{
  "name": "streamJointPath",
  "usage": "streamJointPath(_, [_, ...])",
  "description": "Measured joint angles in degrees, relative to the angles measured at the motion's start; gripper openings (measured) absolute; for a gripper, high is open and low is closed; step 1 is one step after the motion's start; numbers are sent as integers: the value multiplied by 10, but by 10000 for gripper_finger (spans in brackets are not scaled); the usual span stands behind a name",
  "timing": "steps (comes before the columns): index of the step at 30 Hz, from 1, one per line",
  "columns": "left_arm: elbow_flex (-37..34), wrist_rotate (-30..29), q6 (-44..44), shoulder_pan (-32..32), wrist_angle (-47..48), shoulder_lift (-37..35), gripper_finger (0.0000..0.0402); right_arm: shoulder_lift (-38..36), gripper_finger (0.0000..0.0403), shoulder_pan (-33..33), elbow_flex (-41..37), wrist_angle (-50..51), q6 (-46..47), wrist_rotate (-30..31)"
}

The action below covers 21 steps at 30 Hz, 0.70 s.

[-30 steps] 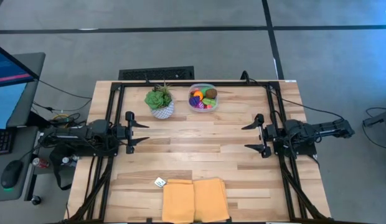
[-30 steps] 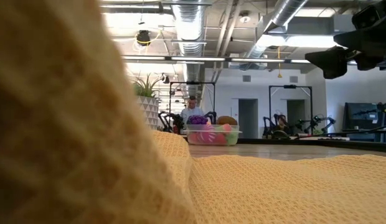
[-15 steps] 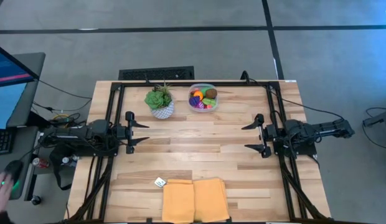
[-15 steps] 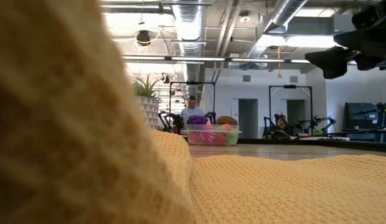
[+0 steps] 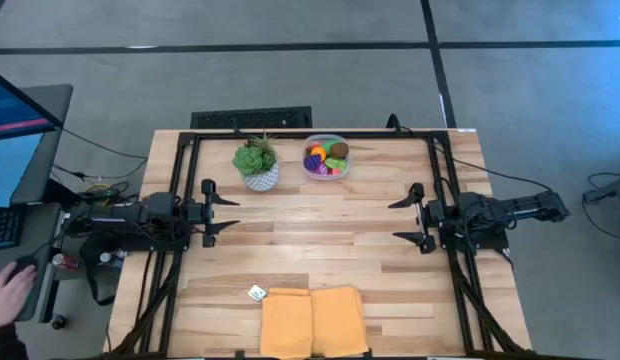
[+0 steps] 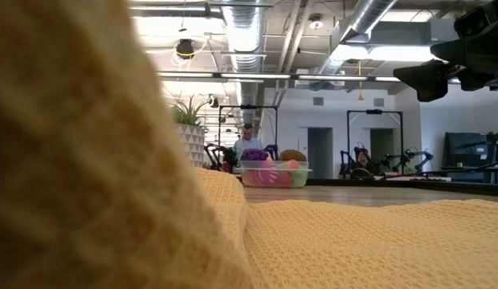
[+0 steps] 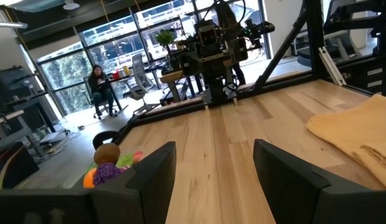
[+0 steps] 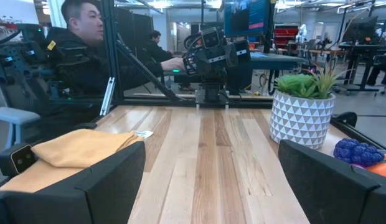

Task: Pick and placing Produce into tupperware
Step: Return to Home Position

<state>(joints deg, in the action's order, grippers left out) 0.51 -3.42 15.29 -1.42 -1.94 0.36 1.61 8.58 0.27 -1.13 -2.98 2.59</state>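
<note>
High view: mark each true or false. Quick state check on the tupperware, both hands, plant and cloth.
1. The tupperware holds produce. True.
2. The left hand is shut on a piece of produce. False: it is open and empty, at the table's left side.
3. The plant stands right of the tupperware. False: in the high view it stands left of it, apart.
4. The right hand is open, at the table's right side. True.
5. The yellow cloth covers the tupperware. False: it lies at the table's opposite edge, far from it.
</note>
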Motion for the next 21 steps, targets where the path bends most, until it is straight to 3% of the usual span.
streamJointPath(21, [0,0,5,0,0,0,206,0,391,0,0,0,0,0])
